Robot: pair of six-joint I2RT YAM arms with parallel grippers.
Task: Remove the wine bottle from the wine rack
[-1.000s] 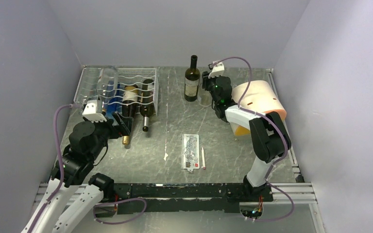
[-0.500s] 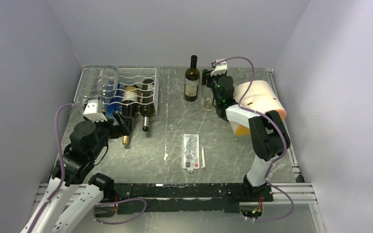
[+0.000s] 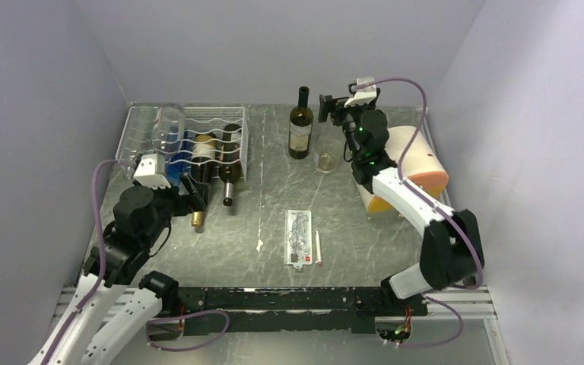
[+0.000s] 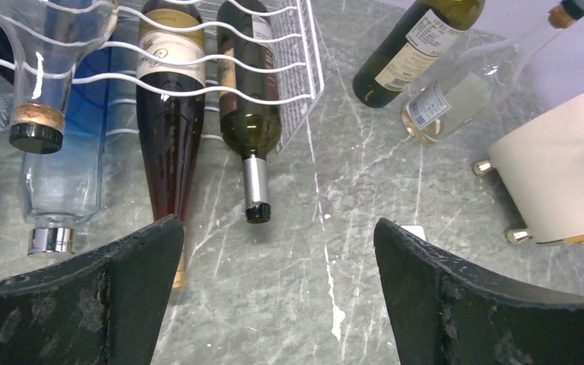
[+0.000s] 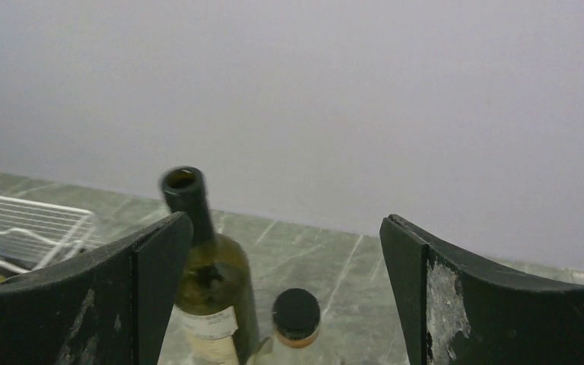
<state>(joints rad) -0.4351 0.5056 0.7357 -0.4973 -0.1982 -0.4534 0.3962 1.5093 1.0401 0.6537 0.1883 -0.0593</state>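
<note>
Left end effector [image 4: 277,228] open and empty, well above the table [image 4: 334,251] just in front of the wine rack [image 4: 296,84]. Red wine bottle [image 4: 169,129] and green wine bottle [image 4: 249,122] lie in the rack, necks poking out toward it. Farther back, right end effector [image 5: 285,224] open near the tops of an upright olive bottle [image 5: 213,296] and a clear bottle [image 5: 296,315].

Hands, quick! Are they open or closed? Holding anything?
Left hand: open, holding nothing.
Right hand: open, holding nothing.

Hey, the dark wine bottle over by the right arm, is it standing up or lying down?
Standing upright: the dark wine bottle rests on its base, neck pointing up, apart from the wine rack.
</note>
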